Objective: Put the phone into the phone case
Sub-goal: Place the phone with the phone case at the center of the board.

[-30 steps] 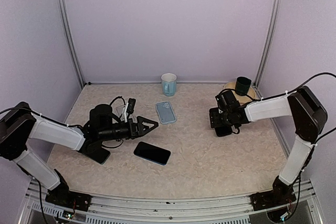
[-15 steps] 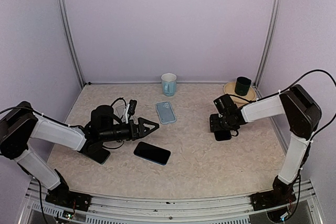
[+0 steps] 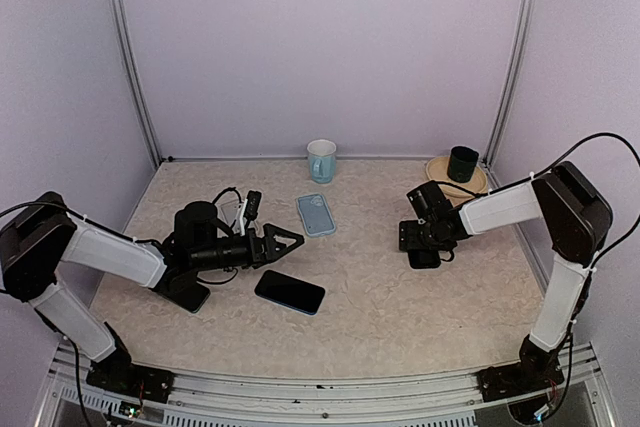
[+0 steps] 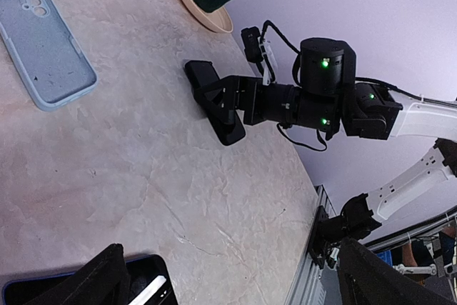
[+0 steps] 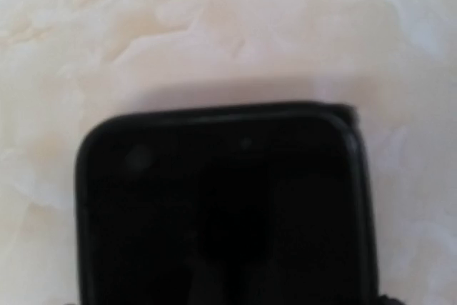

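The dark phone with a blue rim lies flat, screen up, at the front middle of the table; its corner shows in the left wrist view. The empty light blue phone case lies open side up behind it and shows in the left wrist view. My left gripper is open and empty, low over the table between the phone and the case, just left of both. My right gripper rests tip-down on the table at the right, far from both; it is open, and another dark phone under it shows in the right wrist view.
A light blue mug stands at the back middle. A dark green cup stands on a beige plate at the back right. Metal frame posts stand at both back corners.
The right gripper has moved slightly down onto the table. The left arm, the phone and the case have not visibly moved.
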Available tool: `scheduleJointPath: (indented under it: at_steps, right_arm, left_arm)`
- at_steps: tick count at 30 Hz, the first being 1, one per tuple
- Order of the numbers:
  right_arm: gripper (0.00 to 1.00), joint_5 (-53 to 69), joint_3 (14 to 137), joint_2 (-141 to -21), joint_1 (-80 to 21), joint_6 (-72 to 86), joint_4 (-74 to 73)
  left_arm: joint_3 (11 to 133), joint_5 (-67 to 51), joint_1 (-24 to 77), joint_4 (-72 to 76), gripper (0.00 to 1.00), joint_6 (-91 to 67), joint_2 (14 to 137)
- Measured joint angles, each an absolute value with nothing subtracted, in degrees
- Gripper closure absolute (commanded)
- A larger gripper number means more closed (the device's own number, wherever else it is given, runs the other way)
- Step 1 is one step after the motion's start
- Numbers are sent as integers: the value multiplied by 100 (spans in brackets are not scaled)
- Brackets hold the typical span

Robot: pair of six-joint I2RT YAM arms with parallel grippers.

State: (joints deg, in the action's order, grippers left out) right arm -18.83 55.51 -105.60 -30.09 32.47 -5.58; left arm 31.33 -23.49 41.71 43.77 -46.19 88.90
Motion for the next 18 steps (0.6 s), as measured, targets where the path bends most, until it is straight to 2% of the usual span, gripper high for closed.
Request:
scheduleJointPath:
  at_steps: [18]
  right_arm:
    - [0,-2086,5540,-10219,-3009,3098,-631]
  left_arm:
    - [3127,-2209,4178,4416,1,-4622,8890]
